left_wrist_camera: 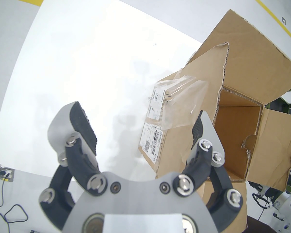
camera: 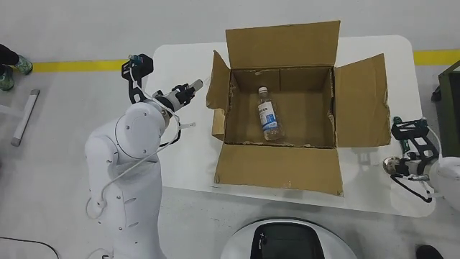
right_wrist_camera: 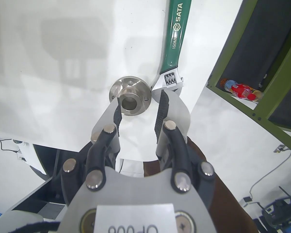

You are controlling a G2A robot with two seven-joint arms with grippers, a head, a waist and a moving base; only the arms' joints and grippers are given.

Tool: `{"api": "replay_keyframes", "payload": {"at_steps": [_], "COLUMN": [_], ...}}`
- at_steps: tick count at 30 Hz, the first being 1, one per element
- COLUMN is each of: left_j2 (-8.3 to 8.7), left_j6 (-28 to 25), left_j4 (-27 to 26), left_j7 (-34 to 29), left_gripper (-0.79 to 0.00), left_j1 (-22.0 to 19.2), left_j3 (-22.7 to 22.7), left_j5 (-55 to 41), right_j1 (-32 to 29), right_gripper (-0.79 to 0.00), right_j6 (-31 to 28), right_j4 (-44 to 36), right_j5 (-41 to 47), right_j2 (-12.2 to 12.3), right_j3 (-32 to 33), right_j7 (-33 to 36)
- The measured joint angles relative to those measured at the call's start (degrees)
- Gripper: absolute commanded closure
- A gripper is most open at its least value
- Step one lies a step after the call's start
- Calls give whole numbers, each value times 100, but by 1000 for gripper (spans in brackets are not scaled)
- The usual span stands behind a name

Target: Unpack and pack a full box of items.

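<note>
An open cardboard box (camera: 284,43) stands in the middle of the white table (camera: 187,165), all flaps spread. One clear bottle (camera: 267,115) with a blue label lies on its floor. My left gripper (camera: 192,86) hovers open and empty (left_wrist_camera: 138,109) just outside the box's left wall (left_wrist_camera: 232,73). At the table's right edge my right gripper (right_wrist_camera: 139,103) is open. Its fingertips straddle a metal flange (right_wrist_camera: 130,95) lying on the table. A green-handled wrench (right_wrist_camera: 177,32) lies right beside the flange, stretching away from the gripper.
Shipping labels and loose clear tape (left_wrist_camera: 174,98) hang on the box's left side. A green metal rack (right_wrist_camera: 269,49) holding a red-labelled bottle (right_wrist_camera: 240,90) stands just off the table's right edge. Bare table lies left of the box (left_wrist_camera: 87,61).
</note>
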Motion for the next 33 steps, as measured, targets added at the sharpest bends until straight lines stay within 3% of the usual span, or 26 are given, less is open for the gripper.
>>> {"api": "replay_keyframes", "payload": {"at_steps": [19, 29, 33], "left_j2": [0, 0, 0], "left_j6": [0, 0, 0], "left_j4": [0, 0, 0], "left_j7": [0, 0, 0], "left_gripper": [-785, -785, -785], "left_j1": [0, 0, 0], "left_j3": [0, 0, 0], "left_j5": [0, 0, 0], "right_j1": [205, 288, 338], "right_gripper": [-357, -308, -212], "right_j6": [-33, -26, -33], "right_j4": [210, 327, 372], "right_j5": [-134, -199, -233], "right_j2": [-54, -82, -94], "right_j3": [-379, -464, -525], "right_j7": [34, 43, 55]}}
